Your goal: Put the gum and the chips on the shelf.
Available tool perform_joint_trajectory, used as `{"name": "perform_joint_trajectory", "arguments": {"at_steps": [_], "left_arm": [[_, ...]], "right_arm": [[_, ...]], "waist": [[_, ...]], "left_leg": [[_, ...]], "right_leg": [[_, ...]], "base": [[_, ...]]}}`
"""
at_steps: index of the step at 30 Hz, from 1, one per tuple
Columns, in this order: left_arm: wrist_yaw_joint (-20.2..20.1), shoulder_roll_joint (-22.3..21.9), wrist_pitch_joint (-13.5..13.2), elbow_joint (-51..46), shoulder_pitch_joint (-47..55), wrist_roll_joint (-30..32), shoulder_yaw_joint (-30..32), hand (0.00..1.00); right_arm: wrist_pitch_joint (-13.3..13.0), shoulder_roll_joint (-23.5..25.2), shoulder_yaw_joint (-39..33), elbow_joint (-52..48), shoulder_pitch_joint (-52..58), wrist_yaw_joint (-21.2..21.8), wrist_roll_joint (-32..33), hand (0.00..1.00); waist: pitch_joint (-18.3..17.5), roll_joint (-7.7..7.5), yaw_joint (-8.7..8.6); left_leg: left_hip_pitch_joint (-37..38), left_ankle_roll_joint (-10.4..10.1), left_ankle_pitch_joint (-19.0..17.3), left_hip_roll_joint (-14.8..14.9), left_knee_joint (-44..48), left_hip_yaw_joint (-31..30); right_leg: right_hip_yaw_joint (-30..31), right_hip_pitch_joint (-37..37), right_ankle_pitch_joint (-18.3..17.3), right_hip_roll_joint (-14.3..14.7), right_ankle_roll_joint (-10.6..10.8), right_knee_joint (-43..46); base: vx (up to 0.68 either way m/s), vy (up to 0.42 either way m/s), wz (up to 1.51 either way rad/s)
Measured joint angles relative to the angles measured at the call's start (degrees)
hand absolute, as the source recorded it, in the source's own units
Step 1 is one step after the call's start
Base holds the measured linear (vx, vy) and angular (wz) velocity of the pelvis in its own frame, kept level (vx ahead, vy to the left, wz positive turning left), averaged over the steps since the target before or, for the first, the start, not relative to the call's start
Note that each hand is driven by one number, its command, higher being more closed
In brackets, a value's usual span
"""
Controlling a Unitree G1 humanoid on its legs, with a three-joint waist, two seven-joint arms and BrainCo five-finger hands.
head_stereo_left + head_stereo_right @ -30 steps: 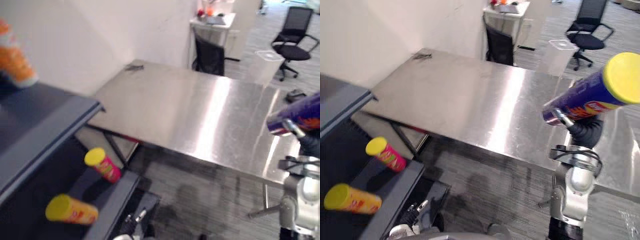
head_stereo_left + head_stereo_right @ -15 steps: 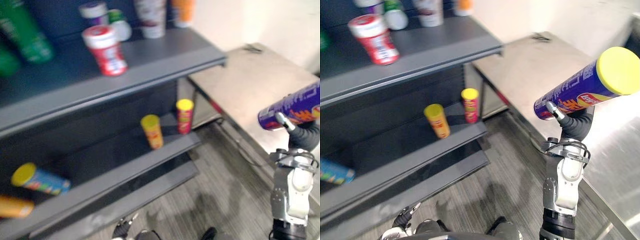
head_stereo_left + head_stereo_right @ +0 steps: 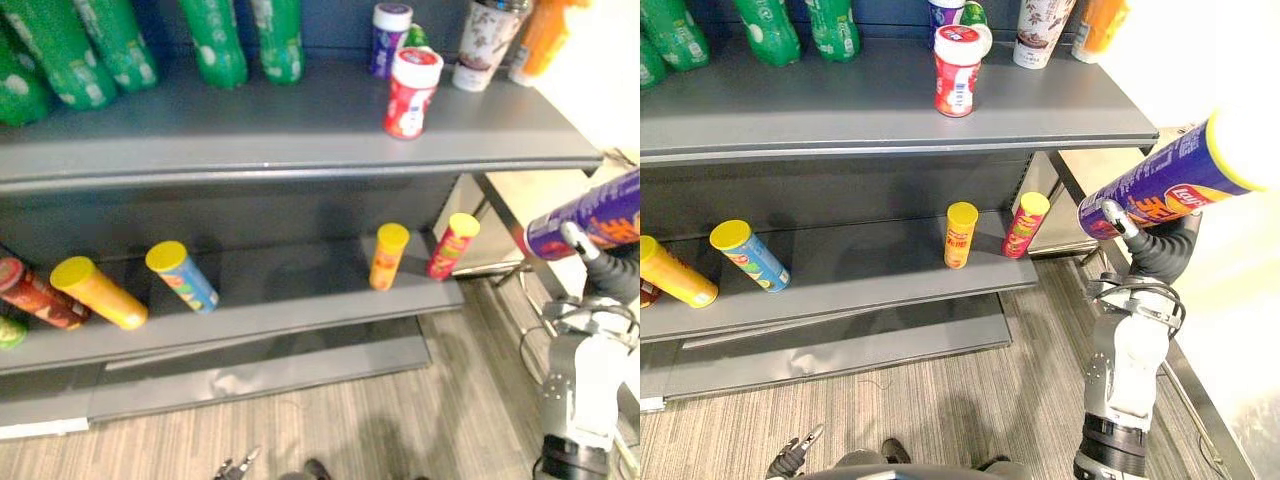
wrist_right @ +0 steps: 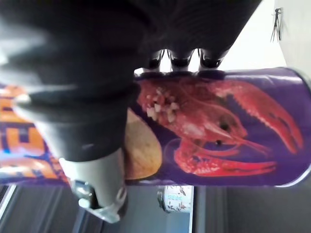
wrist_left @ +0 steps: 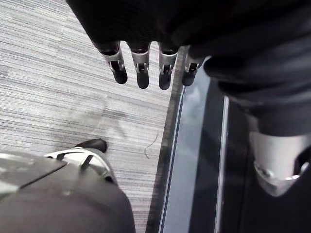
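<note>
My right hand is shut on a purple chips can with a yellow lid. It holds the can tilted in the air, to the right of the dark grey shelf. In the right wrist view the fingers and thumb wrap round the can, which has a red lobster printed on it. A red gum tub with a white lid stands on the upper shelf board. My left hand hangs low over the carpet by the shelf's base, its fingers straight and holding nothing.
Green bottles stand at the left of the upper board, and cups and a small purple tub at its right. Several chips cans sit on the lower board. The steel table lies right of the shelf.
The whole view has swung from the steel table to the shelf, so the camera has turned. My right hand still holds the purple can at the same height.
</note>
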Motion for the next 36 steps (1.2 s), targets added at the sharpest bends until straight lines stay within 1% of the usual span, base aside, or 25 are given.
{"name": "perform_joint_trajectory", "arguments": {"at_steps": [2, 5, 10, 13, 15, 17, 18, 19, 20, 21, 22, 23, 24, 25, 26, 27, 30, 32, 34, 36], "left_arm": [[0.1, -0.5, 0.0, 0.2, 0.5, 0.0, 0.8, 0.00], [0.0, -0.8, -0.1, 0.3, 0.2, 0.0, 0.9, 0.00], [0.0, -2.1, -0.2, 0.3, -0.5, 0.1, 0.7, 0.00], [-0.1, -2.3, -0.3, 0.1, -1.0, 0.0, 0.0, 0.00], [-0.1, -2.1, -0.3, -0.2, -1.0, 0.0, -0.9, 0.00], [-0.1, -1.8, -0.4, -0.2, -1.1, 0.0, -2.1, 0.00], [-0.3, -1.8, -0.5, 0.0, -1.3, 0.1, -2.4, 0.00], [-0.3, -1.7, -0.5, 0.1, -1.4, 0.1, -2.6, 0.00], [-0.3, -1.5, -0.5, 0.3, -1.5, 0.1, -3.7, 0.00], [-0.2, -0.7, -0.5, 0.3, -1.6, 0.1, -5.3, 0.00], [-0.1, -0.2, -0.5, 0.4, -1.7, 0.1, -5.9, 0.00], [0.0, 0.7, -0.6, 0.5, -1.8, 0.0, -6.1, 0.00], [0.3, 1.6, -0.6, 0.8, -1.7, 0.1, -5.8, 0.00], [0.5, 2.0, -0.6, 1.1, -1.6, 0.1, -5.6, 0.00], [1.0, 2.4, -0.6, 1.8, -1.6, 0.1, -5.6, 0.00], [1.4, 2.7, -0.6, 2.3, -1.6, 0.1, -4.8, 0.00], [1.6, 2.4, -0.5, 2.6, -0.7, 0.1, -3.6, 0.00], [1.6, 1.6, -0.4, 2.7, -0.2, 0.1, -3.1, 0.00], [1.6, 1.0, -0.4, 2.6, -0.5, 0.1, -3.1, 0.00], [1.6, 0.5, -0.4, 2.7, -1.5, 0.1, -3.2, 0.00]], "right_arm": [[0.0, 0.0, -0.1, 0.2, 0.1, 0.0, 0.0, 1.00], [0.0, 0.3, -0.9, 0.2, 0.2, 0.1, 0.0, 1.00], [0.0, 1.4, -0.5, 0.3, 0.7, 0.4, 0.0, 1.00], [0.0, 1.4, 2.4, 1.0, 1.1, 0.6, 0.0, 1.00], [0.0, 1.4, 5.4, 2.4, 1.1, 0.8, 0.0, 1.00], [1.1, 1.4, 8.3, 3.2, 1.6, 1.9, -0.4, 1.00], [1.8, 1.3, 10.3, 3.3, 1.9, 3.0, -2.2, 1.00], [2.0, 1.3, 10.8, 3.3, 1.9, 3.2, -2.3, 1.00], [2.1, 1.3, 12.0, 3.3, 2.2, 3.7, -2.4, 1.00], [2.1, 1.4, 13.3, 3.6, 2.6, 4.5, -3.0, 1.00], [2.1, 1.4, 13.9, 3.6, 3.0, 5.0, -3.5, 1.00], [2.2, 1.5, 15.2, 3.6, 3.9, 5.6, -3.9, 1.00], [2.3, 1.6, 16.8, 3.5, 4.7, 6.0, -3.9, 1.00], [2.3, 1.7, 17.5, 3.4, 5.0, 6.3, -3.9, 1.00], [2.4, 2.2, 18.8, 2.7, 5.9, 6.8, -3.9, 1.00], [2.4, 2.5, 20.5, 2.0, 6.0, 7.3, -3.8, 1.00], [2.4, 3.9, 22.1, 1.5, 5.2, 7.9, -3.7, 1.00], [2.4, 4.1, 22.0, 1.5, 5.6, 7.5, -3.7, 1.00], [2.4, 4.1, 22.0, 1.4, 5.8, 7.5, -3.7, 1.00], [2.3, 4.1, 22.7, 0.6, 6.8, 7.5, -3.4, 1.00]], "waist": [[0.1, 0.23, -0.01], [0.2, 0.49, -0.36], [0.2, 0.65, -0.41], [0.2, 0.61, -0.31], [0.2, 0.57, -0.16], [0.6, 0.80, 0.07], [1.9, 1.19, 0.15], [2.4, 1.38, 0.11], [2.8, 1.89, -0.16], [3.5, 2.74, -0.48], [3.5, 2.66, -0.52], [3.5, 2.19, -0.75], [3.4, 1.07, -0.71], [3.2, 0.53, -0.75], [2.5, -0.63, -0.70], [2.0, -1.21, -0.47], [1.7, -1.54, 0.19], [1.7, -1.51, 0.11], [1.6, -1.41, 0.08], [1.4, -1.45, -0.47]], "left_leg": [[0.9, -0.3, 0.3, -0.8, -1.0, 0.3], [0.9, -1.4, 1.0, -1.2, -2.9, 0.8], [1.0, -1.6, 3.5, -1.2, -5.7, 1.5], [1.1, -1.2, 5.1, -1.2, -6.7, 1.3], [1.0, -1.2, 5.2, -1.0, -6.2, 1.0], [1.1, -1.0, 5.1, -0.9, -6.2, -0.3], [2.0, -0.7, 4.9, -0.9, -6.3, -1.9], [2.3, -0.5, 4.7, -1.0, -6.3, -3.0], [2.5, -0.4, 4.7, -1.0, -6.4, -5.0], [2.5, -0.5, 4.6, -0.4, -6.7, -7.4], [2.5, -0.5, 4.9, -0.3, -7.3, -8.9], [2.7, -0.7, 5.4, -0.9, -8.3, -11.2], [2.8, -0.8, 5.4, -1.8, -8.3, -13.5], [2.8, -0.7, 5.5, -2.4, -8.3, -14.8], [2.5, -0.7, 5.6, -3.5, -8.2, -16.7], [2.1, -0.9, 5.7, -4.0, -8.2, -18.0], [1.9, -1.6, 7.0, -3.9, -9.2, -18.7], [2.4, -1.8, 7.0, -3.7, -9.4, -18.5], [3.5, -2.6, 7.1, -3.2, -10.1, -17.5], [4.0, -3.4, 7.1, -2.5, -10.6, -16.6]], "right_leg": [[1.3, 0.1, 0.0, 0.1, 0.0, -0.7], [1.8, -0.1, 0.1, 1.0, 0.1, -2.4], [1.8, -0.8, 0.2, 2.5, 0.3, -3.9], [1.7, -0.9, 0.4, 3.0, 0.3, -3.9], [1.7, -0.7, 0.7, 2.9, 0.6, -3.8], [1.8, 0.0, 1.4, 2.6, 0.8, -2.8], [3.8, -0.1, 1.5, 0.8, 0.7, 1.9], [6.5, -0.4, 1.7, 0.0, 0.2, 4.7], [14.5, -3.1, 2.0, -0.9, -1.8, 10.0], [30.8, -7.1, -1.4, 2.7, -1.1, 12.1], [38.5, -8.3, -3.3, 5.4, 0.0, 12.0], [49.2, -9.4, -4.9, 9.6, 0.8, 11.2], [54.2, -9.2, -5.0, 11.1, 1.0, 9.4], [54.9, -9.0, -4.7, 11.5, 1.4, 8.0], [55.2, -8.9, -2.6, 11.9, 3.5, 4.3], [54.5, -8.5, -1.9, 11.8, 3.7, 1.4], [55.3, -5.4, -1.3, 12.6, 3.5, -5.2], [55.3, -3.7, -1.1, 12.9, 3.3, -7.8], [55.9, -2.7, -0.9, 13.6, 3.1, -9.0], [56.9, -2.7, -0.6, 14.4, 2.9, -9.8]], "base": [[-0.05, 0.010, -0.22], [-0.03, -0.024, -0.11], [0.02, -0.056, -0.08], [0.05, -0.039, 0.05], [0.07, -0.024, 0.12], [0.05, 0.012, 0.34], [0.04, 0.057, 0.44], [0.06, 0.109, 0.61], [0.04, 0.103, 0.76], [0.03, 0.072, 0.87], [0.02, 0.007, 1.14], [0.02, -0.051, 1.25], [0.03, -0.063, 1.30], [0.06, -0.083, 1.19], [0.09, -0.101, 0.99], [0.11, -0.098, 0.78], [0.16, -0.102, 0.19], [0.08, -0.090, -0.11], [0.07, -0.108, -0.27], [0.02, -0.098, -0.33]]}}
